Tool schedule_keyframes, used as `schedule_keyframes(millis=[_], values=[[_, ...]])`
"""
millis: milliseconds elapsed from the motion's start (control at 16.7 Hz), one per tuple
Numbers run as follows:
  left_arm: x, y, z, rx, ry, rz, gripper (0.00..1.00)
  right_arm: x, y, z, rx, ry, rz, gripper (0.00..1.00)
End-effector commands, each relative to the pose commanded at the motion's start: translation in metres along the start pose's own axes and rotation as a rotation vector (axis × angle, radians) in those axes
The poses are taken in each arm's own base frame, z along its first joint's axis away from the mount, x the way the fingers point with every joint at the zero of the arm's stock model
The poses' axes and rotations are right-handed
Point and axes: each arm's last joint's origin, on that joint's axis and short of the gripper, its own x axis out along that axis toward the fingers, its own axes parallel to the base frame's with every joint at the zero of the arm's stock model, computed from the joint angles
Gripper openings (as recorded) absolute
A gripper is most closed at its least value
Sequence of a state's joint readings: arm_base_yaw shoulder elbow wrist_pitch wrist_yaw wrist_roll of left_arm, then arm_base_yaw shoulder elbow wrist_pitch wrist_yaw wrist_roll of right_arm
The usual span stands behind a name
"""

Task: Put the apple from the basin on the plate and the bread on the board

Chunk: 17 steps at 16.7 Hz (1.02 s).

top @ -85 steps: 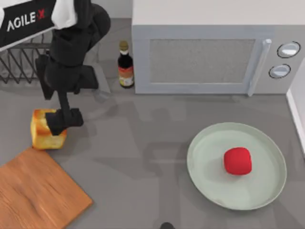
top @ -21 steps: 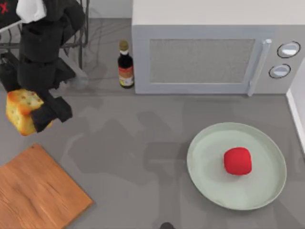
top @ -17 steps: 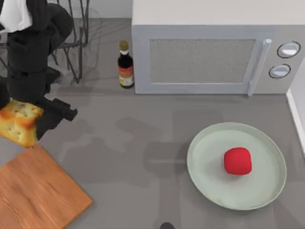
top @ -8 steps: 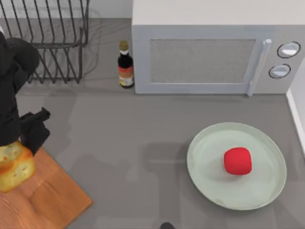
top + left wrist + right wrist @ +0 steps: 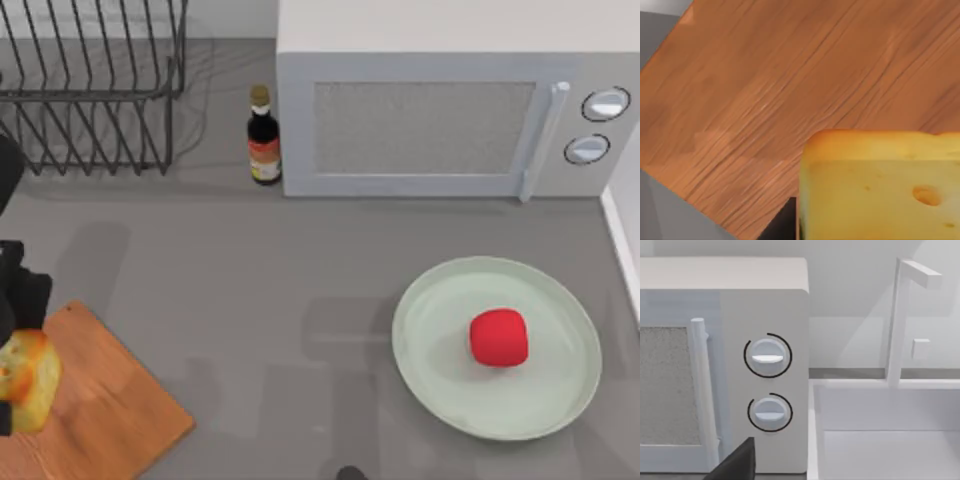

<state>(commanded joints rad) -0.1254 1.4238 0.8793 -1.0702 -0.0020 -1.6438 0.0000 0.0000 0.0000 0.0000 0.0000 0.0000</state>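
The golden bread (image 5: 27,380) hangs at the table's far left over the orange-brown wooden board (image 5: 110,420), with my left gripper (image 5: 12,365) shut on it. In the left wrist view the bread (image 5: 880,185) fills the near corner above the board's grain (image 5: 765,90); whether it touches the wood I cannot tell. The red apple (image 5: 498,337) lies on the pale green plate (image 5: 430,310) at the right. A dark part of my right gripper (image 5: 735,465) shows in the right wrist view, facing the microwave's knobs and the white basin (image 5: 880,440).
A white microwave (image 5: 420,120) stands along the back, with a dark sauce bottle (image 5: 264,135) left of it. A wire dish rack (image 5: 90,90) fills the back left corner. The basin's white rim (image 5: 625,220) runs along the right edge.
My left arm has carried the bread from beside the rack toward the front left, so it is now over the board. The apple and plate have not moved.
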Motion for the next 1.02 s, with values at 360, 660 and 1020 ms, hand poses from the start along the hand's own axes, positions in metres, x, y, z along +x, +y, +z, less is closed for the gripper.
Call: schedule_keyframes(millis=[360, 660, 1020], values=[[0.0, 0.005, 0.001, -0.051, 0.011, -0.024, 0.0, 0.0, 0.0, 0.0, 0.0, 0.0, 0.0, 1.0], [0.013, 0.003, 0.0, -0.044, 0.009, -0.02, 0.0, 0.0, 0.0, 0.0, 0.0, 0.0, 0.0, 1.0], [0.036, 0.002, 0.0, -0.048, 0.011, -0.033, 0.0, 0.0, 0.0, 0.0, 0.0, 0.0, 0.0, 1.0]])
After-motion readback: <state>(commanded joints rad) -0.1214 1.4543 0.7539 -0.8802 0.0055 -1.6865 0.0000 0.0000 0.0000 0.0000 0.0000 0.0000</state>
